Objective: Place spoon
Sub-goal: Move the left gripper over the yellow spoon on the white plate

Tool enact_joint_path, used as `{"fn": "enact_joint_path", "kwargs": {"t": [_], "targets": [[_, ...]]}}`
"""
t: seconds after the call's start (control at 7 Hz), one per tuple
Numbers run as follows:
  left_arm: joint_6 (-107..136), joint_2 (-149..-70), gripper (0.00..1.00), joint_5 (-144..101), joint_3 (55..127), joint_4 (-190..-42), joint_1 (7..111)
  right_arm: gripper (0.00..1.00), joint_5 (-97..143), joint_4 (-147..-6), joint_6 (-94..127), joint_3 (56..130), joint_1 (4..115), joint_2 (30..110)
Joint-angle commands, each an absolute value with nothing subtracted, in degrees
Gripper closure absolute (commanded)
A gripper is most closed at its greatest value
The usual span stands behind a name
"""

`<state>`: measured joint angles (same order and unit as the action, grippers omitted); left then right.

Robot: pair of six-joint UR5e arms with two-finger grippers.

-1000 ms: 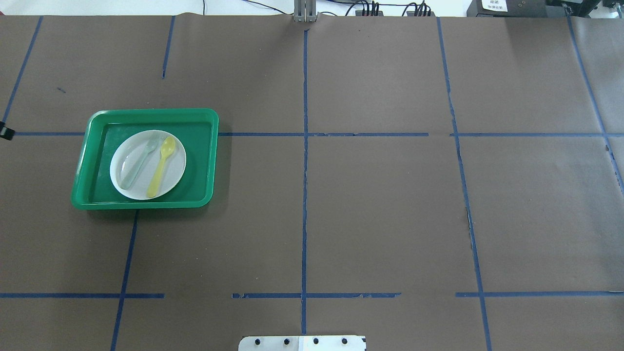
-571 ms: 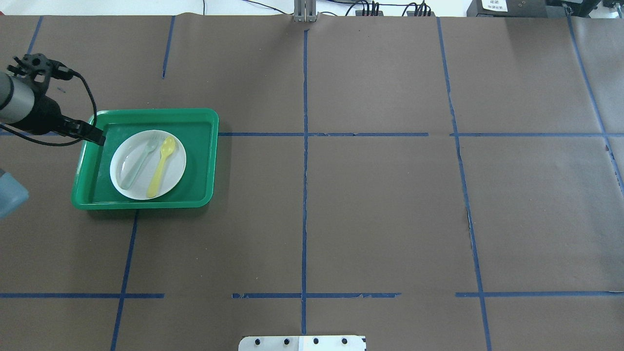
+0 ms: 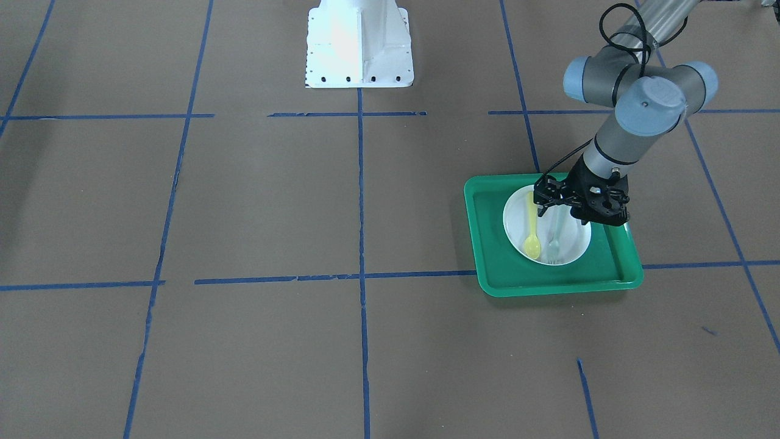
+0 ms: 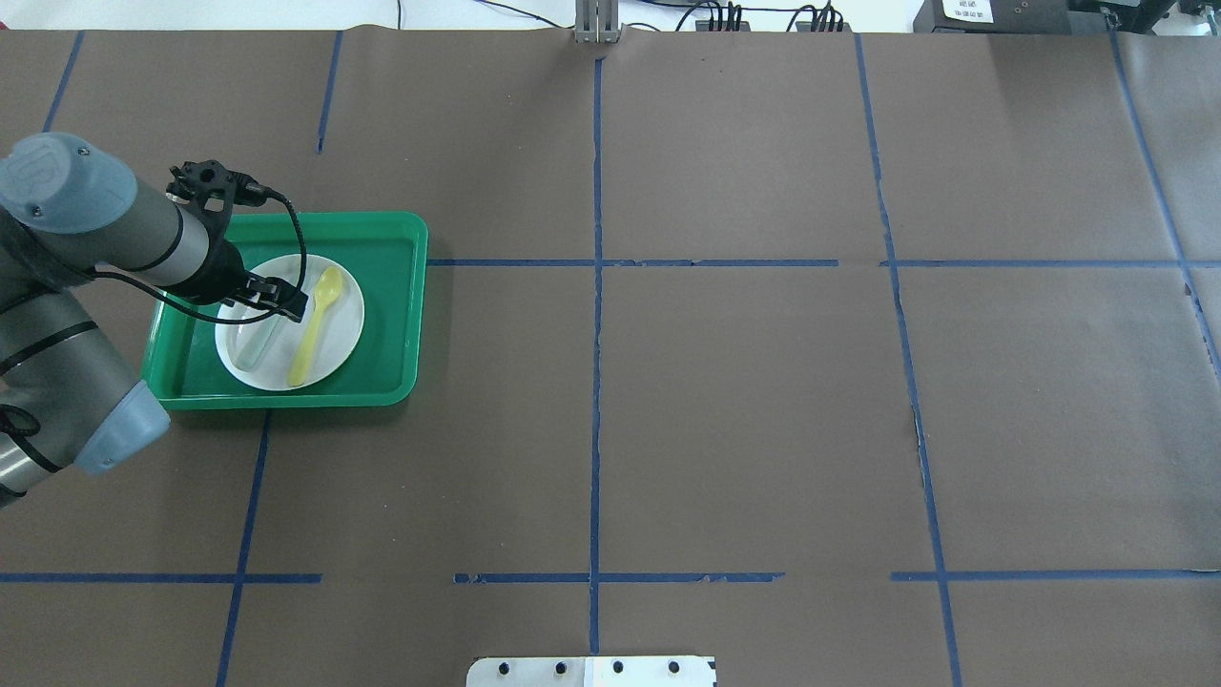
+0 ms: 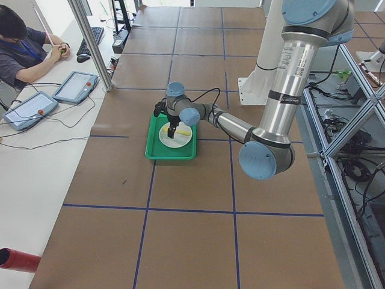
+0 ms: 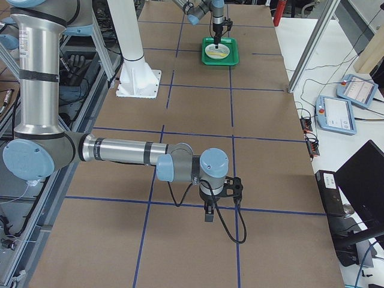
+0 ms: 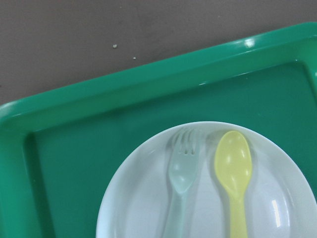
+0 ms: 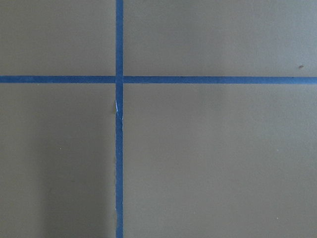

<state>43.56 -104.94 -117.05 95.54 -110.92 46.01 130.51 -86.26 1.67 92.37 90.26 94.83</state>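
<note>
Hangs the left jaws over the white plate inside the green tray, above the fork and just beside the spoon. Leaves the spoon flat on the plate. Sets it parallel to the fork and apart from it, on the fork's right from the robot's side, with the oval bowl pointing away from the robot. Holds nothing that shows. Shows no fingertips in the left wrist view, only the 2 utensil heads and the tray's far rim. So cannot tell how wide the left jaws stand.

Keeps the right jaws well above bare brown surface, well apart from the tray and near a crossing of blue tape lines. Seen only from the side camera, so cannot tell their opening either.

Judged on progress: barely begun. Done so far, by the look of things: only the reach to the plate. Left to do: line up on the slim handle, close on it without catching the fork, lift clear, carry, set down and let go. Gives no sign in these views of where the spoon should end up.
</note>
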Motion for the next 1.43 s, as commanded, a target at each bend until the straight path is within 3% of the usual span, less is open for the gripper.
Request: {"fn": "enact_joint_path", "kwargs": {"t": [0.0, 1.29], "targets": [[45.4, -105.4, 0.32, -116.9, 94.9, -110.9, 44.2, 0.0, 130.5, -86.2, 1.7, 92.4, 90.3, 94.8], [46.5, -108.7, 0.33, -117.0, 90.8, -111.0, 43.3, 0.0, 130.5, -86.2, 1.7, 92.4, 90.3, 94.8]]}}
